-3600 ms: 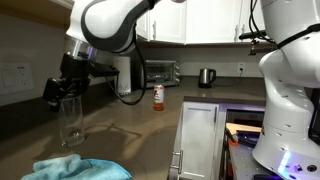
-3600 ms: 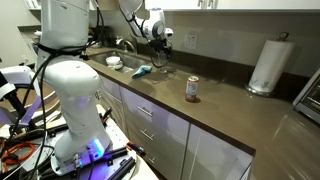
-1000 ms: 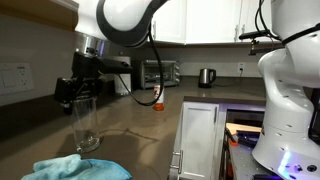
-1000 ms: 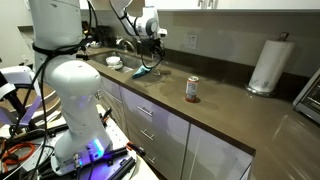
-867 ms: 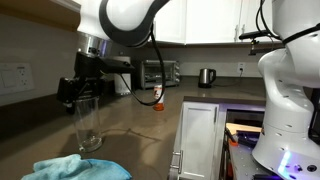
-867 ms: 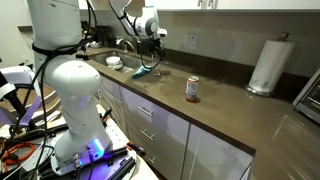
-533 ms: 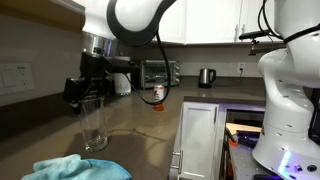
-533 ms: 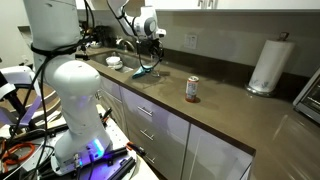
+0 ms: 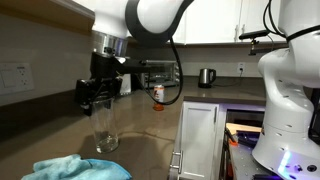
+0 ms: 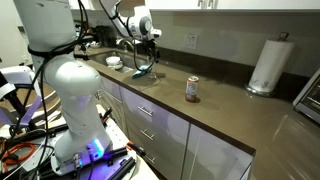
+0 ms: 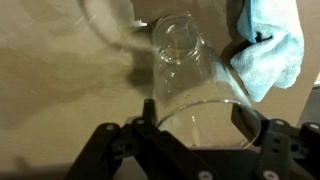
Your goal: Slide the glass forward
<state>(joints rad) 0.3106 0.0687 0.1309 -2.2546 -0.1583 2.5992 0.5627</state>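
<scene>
The glass (image 9: 105, 130) is tall, clear and upright on the dark brown counter (image 9: 145, 135), just beyond a light blue cloth (image 9: 75, 168). My gripper (image 9: 100, 98) reaches down over the glass's top, with one finger on each side of its rim. In the wrist view the glass (image 11: 185, 65) stands between my fingers, the gripper (image 11: 196, 115) closed against its rim, and the blue cloth (image 11: 268, 45) lies close on the right. In an exterior view the gripper (image 10: 143, 47) hangs over the cloth (image 10: 142, 71); the glass is too faint to make out there.
A small white drink can with an orange label (image 9: 157, 95) stands further along the counter and also shows in an exterior view (image 10: 192, 89). A toaster oven (image 9: 160, 72) and a kettle (image 9: 205, 77) stand at the back wall. A paper towel roll (image 10: 266, 65) stands far along the counter.
The gripper and the glass have moved together across the counter, to the right in the exterior view with the cloth in front. The glass has stayed upright; the cloth and can have not moved.
</scene>
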